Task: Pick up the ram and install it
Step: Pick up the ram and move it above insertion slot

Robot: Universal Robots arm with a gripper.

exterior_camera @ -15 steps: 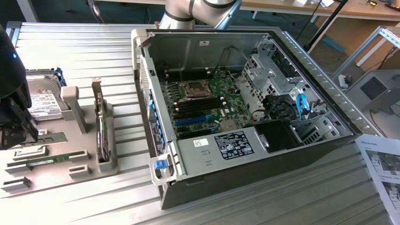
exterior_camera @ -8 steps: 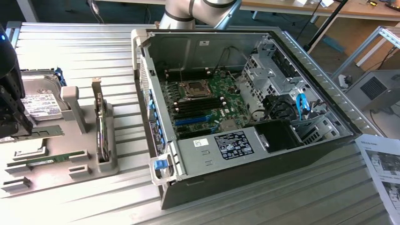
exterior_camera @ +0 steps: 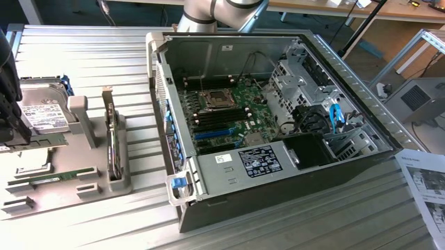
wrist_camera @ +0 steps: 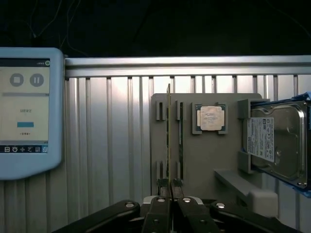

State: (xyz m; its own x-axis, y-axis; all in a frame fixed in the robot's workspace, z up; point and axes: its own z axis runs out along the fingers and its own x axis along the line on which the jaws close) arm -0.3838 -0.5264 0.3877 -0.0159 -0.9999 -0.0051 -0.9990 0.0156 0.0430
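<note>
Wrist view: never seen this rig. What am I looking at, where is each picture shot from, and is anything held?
This is one robot arm with two gripping fingers at its tip. The wrist view comes from a camera on the arm, looking out past those fingers. They are shut on the ram, a thin green memory stick seen edge-on over a grey holder plate. That plate also carries a square silver processor chip and a hard drive. A touch-screen tablet sits off to one side, and everything rests on a ribbed metal table.

The exterior view comes from a camera off the arm. It shows an open computer case with its green motherboard exposed, and the holder plate on the exterior view's left.
</note>
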